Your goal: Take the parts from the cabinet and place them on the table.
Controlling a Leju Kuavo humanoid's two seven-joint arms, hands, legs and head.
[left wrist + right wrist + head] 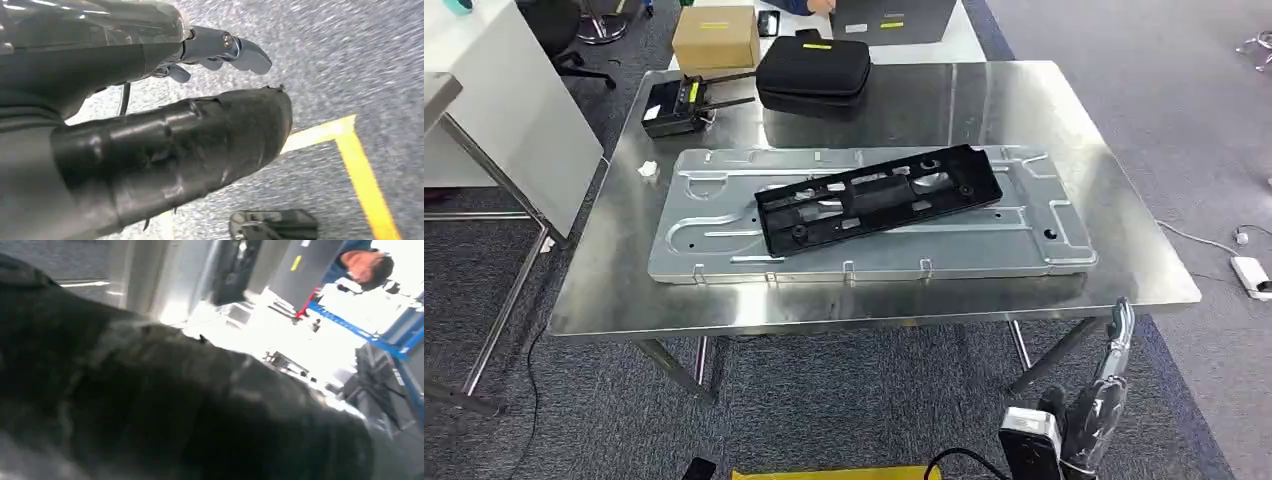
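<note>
A long black plastic frame (pixel 879 198), pierced with rectangular cut-outs and round holes, lies slanted on a pale grey stamped metal panel (pixel 724 240) with raised ribs and small edge tabs. Both rest flat on the steel bench (pixel 1064 110), up and to the left of the right hand (pixel 1114 350), which hangs below the bench's near edge, fingers straight and holding nothing. The left hand (pixel 200 100) hangs over grey carpet, fingers apart and empty.
</note>
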